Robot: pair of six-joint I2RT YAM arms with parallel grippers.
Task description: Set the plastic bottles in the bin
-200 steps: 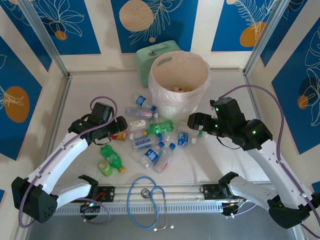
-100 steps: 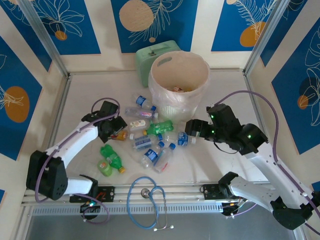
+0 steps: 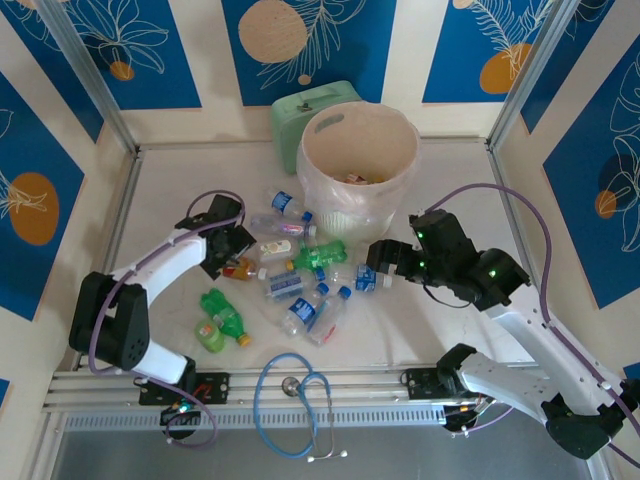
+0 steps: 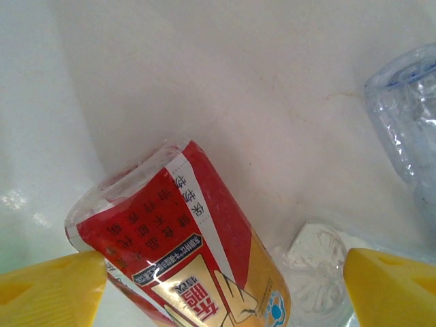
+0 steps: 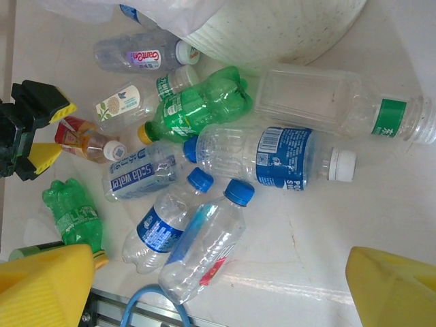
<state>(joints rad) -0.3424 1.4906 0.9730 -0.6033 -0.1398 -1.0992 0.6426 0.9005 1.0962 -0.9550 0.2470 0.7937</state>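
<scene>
Left gripper [image 4: 223, 286] wide open, straddling the red-label bottle [image 4: 197, 252] — right gripper [image 5: 218, 286] gaping too, hovering over the bottles [image 5: 272, 157]

The bin [image 3: 345, 215], lined with a translucent bag [image 3: 308, 180], was seen standing at the back of the table [image 3: 460, 190], with a mint-green box [image 3: 296, 112] just behind it. The plastic bottles [image 3: 285, 287] were found scattered on their sides in front of the bin, most of them clear with blue caps, several green. The left gripper [image 3: 232, 245] was placed at the cluster's left edge, just beside a bottle with a red-brown label [image 3: 240, 268]. The right gripper [image 3: 375, 262] was held at the cluster's right edge, close to a blue-labelled bottle [image 3: 365, 278]. A blue stethoscope [image 3: 291, 383] was laid by the front rail [image 3: 370, 381].
</scene>
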